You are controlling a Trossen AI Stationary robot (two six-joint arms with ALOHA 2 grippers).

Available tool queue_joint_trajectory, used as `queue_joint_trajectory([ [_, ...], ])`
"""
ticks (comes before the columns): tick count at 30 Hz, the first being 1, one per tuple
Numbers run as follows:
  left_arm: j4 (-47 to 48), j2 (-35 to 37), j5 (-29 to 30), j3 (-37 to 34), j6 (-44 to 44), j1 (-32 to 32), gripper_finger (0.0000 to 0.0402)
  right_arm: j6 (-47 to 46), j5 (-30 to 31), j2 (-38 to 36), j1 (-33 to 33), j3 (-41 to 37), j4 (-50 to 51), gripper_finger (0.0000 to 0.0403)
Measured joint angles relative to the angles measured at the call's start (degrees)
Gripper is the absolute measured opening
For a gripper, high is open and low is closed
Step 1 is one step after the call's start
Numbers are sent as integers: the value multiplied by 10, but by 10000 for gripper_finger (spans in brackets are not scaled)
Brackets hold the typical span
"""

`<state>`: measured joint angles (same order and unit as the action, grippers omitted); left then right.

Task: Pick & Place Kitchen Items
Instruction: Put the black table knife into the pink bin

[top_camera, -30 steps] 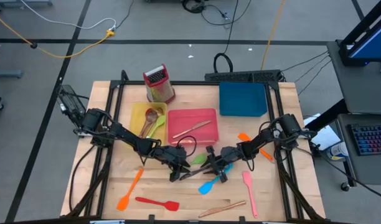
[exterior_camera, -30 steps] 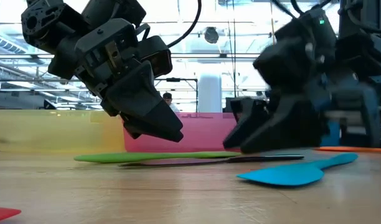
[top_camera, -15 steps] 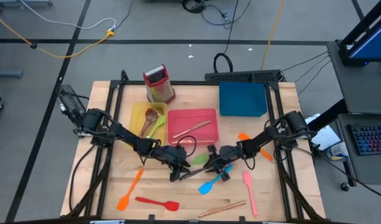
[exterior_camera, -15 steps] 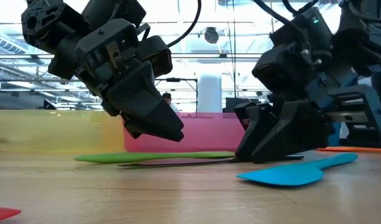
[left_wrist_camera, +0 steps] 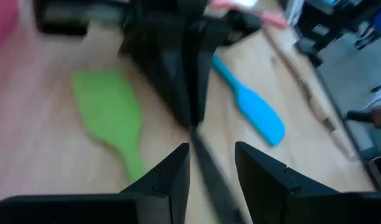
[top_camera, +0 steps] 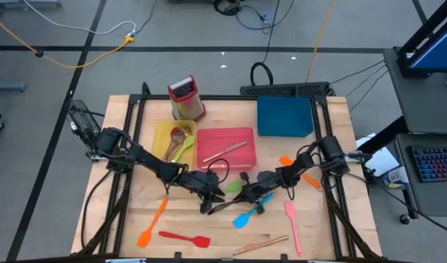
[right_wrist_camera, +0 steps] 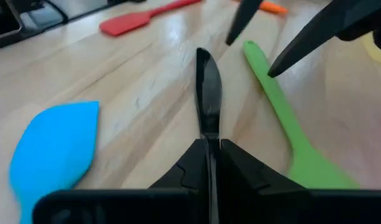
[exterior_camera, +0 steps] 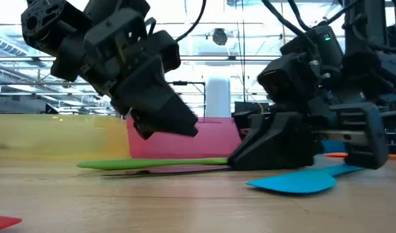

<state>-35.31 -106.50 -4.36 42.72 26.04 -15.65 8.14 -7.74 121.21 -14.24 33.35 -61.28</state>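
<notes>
The right gripper (right_wrist_camera: 208, 163) has its two dark fingers pinched onto one end of a dark metal knife (right_wrist_camera: 207, 99), which lies flat on the wooden table (top_camera: 187, 223) and points toward the other arm. Just beside the knife lies a green spatula (right_wrist_camera: 279, 106), roughly parallel to it, and on the knife's other side rests a blue spatula (right_wrist_camera: 50, 149), a little apart. The left gripper (left_wrist_camera: 209, 163) hangs just above the knife's far end with its fingers (left_wrist_camera: 169, 177) parted to either side of the blade and not touching it. In the high view the two grippers meet near the middle of the table, the left arm (top_camera: 147, 162) reaching in low from the left edge and the right arm (top_camera: 311, 169) from the right, both stretched out nearly level. Around them lie a red spatula (top_camera: 185, 238), an orange spatula (top_camera: 152, 223), a pink spatula (top_camera: 292, 225) and a copper-coloured utensil (top_camera: 261, 245). Behind the grippers stand a yellow tray (top_camera: 161, 140) with utensils in it, a pink tray (top_camera: 225, 158) holding a copper-coloured knife (top_camera: 225, 151), a blue tray (top_camera: 285, 117) and a red-topped box grater (top_camera: 185, 98).
</notes>
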Motion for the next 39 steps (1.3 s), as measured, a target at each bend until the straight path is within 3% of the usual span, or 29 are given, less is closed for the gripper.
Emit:
queue_joint_trajectory([
  [7, 61, 0, -1, 44, 24, -5, 138, 3, 15, 15, 0, -11, -27, 25],
  [12, 176, 0, -1, 76, 25, -19, 182, 17, 15, 15, 0, -11, -45, 25],
  [18, 188, 0, 4, 76, 13, -35, 219, 34, 27, 9, -6, -11, -65, 25],
  [26, 215, -1, -52, 76, 56, -31, 186, 42, 49, 8, -10, -11, -76, 25],
  [33, 184, -51, -172, 78, 106, -12, 161, 62, 50, 8, -13, -11, -92, 25],
  [39, 159, -57, -200, 78, 101, 5, 123, 67, 51, 8, -16, -11, -94, 23],
])
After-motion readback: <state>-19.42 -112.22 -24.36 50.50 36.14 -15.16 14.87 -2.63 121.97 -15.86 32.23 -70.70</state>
